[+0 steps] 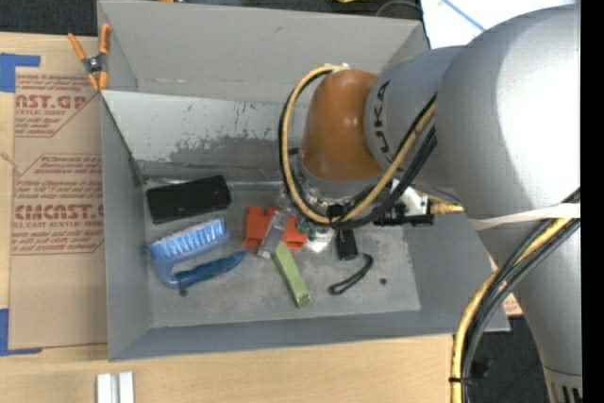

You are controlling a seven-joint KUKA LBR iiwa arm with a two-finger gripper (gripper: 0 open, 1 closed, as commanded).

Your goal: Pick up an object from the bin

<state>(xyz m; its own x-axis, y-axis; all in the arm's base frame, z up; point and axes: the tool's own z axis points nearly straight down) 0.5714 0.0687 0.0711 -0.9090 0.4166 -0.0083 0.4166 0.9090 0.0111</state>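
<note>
Roughly mid bin (127,250), end effector (316,226) by orange block (257,226), walls well off.

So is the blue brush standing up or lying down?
Lying down. The blue brush lies lengthwise on the bin floor, next to the black block.

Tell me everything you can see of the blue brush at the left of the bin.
The blue brush lies on the bin floor, left side, just below the black rectangular block and apart from it. It looks plastic: a pale blue bristle head slanting up to the right, and a darker blue handle curving beneath it, ending near the orange piece.
</note>
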